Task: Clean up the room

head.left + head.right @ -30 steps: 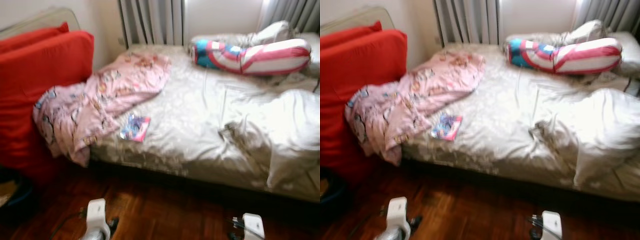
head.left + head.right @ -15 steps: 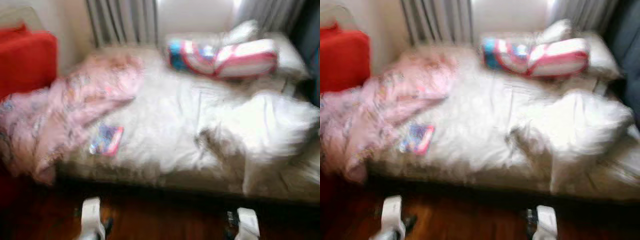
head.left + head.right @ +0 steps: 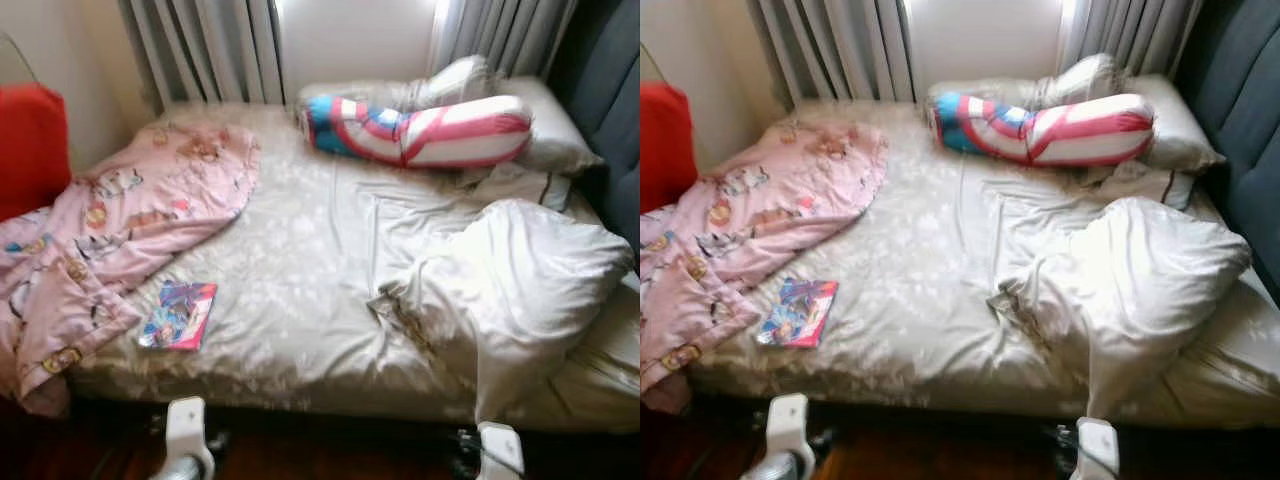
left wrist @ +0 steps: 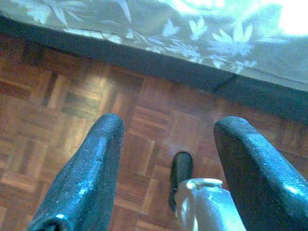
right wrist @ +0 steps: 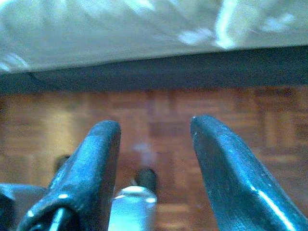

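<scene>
1. Unmade bed [image 3: 300, 250] ahead, covered with a pale leaf-patterned sheet, its near edge just beyond the two arms at the bottom of the eye views.
2. Pink cartoon-print blanket [image 3: 120, 230] spread over the left part of the bed, trailing off the left near corner toward the floor.
3. Small colourful book [image 3: 178, 315] flat on the sheet near the front edge, just beside the pink blanket's lower fold.
4. Crumpled white duvet [image 3: 510, 290] bunched on the right part of the bed.
5. Long bolster [image 3: 415, 130] striped red, white and blue across the far end, resting against a white pillow [image 3: 540, 135] at the far right.
6. Red cushion [image 3: 30, 145] at the far left, beside the bed.
7. Grey curtains [image 3: 200, 45] behind the bed; dark blue padded headboard [image 3: 605, 110] along the right side.
8. Left gripper [image 4: 168, 168] high over the wood parquet floor [image 4: 57, 106], fingers [image 4: 91, 163] spread wide apart, nothing between them.
9. Right gripper [image 5: 154, 163] likewise high over the floor near the bed's edge, fingers [image 5: 221, 163] parted, holding nothing.
</scene>
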You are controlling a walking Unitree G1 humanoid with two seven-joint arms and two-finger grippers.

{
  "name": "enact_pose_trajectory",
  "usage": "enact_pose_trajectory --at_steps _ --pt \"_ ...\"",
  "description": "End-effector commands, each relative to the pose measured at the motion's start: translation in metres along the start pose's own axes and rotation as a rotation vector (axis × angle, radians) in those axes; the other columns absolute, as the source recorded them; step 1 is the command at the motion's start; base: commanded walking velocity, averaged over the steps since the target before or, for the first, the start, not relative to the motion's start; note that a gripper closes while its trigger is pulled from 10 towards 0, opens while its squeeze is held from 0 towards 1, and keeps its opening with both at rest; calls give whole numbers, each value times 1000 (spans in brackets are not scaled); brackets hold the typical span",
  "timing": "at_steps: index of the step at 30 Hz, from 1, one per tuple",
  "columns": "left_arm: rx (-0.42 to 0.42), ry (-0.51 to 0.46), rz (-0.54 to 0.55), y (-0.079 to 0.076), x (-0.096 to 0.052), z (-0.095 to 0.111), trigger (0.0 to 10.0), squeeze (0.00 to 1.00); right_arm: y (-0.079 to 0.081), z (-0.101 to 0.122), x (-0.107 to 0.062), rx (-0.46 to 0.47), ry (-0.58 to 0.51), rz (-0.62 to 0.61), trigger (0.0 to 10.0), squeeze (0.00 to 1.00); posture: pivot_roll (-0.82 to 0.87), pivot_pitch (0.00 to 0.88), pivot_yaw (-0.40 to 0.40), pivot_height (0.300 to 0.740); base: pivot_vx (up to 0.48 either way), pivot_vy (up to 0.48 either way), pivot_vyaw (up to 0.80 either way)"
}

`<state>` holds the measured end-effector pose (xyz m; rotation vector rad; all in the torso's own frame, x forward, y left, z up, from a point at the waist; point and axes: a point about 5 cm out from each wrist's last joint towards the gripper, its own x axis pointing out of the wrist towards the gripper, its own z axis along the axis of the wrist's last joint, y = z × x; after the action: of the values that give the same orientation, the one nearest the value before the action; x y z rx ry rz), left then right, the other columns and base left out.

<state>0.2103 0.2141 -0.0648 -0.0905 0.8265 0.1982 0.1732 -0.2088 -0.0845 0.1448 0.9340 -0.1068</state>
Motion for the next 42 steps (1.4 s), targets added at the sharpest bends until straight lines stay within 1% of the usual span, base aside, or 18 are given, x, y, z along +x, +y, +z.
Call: enact_pose_trajectory --at_steps 1,11,31,42 --pt "-10 -6 -13 -6 1 2 10000 0 -12 -4 -3 2 7 -37 10000 0 36 30 17 740 345 0 0" --pt "-9 -4 -11 -6 1 1 10000 0 -13 -4 -3 0 7 -40 10000 0 35 36 16 740 333 0 0" --pt "4 -5 -11 -6 0 1 10000 0 -13 -4 -3 6 1 -41 10000 0 35 39 16 740 0 0 0" --pt "8 -4 -13 -7 0 0 10000 0 -13 -4 -3 7 -1 -38 10000 0 35 43 16 740 0 -241 0"
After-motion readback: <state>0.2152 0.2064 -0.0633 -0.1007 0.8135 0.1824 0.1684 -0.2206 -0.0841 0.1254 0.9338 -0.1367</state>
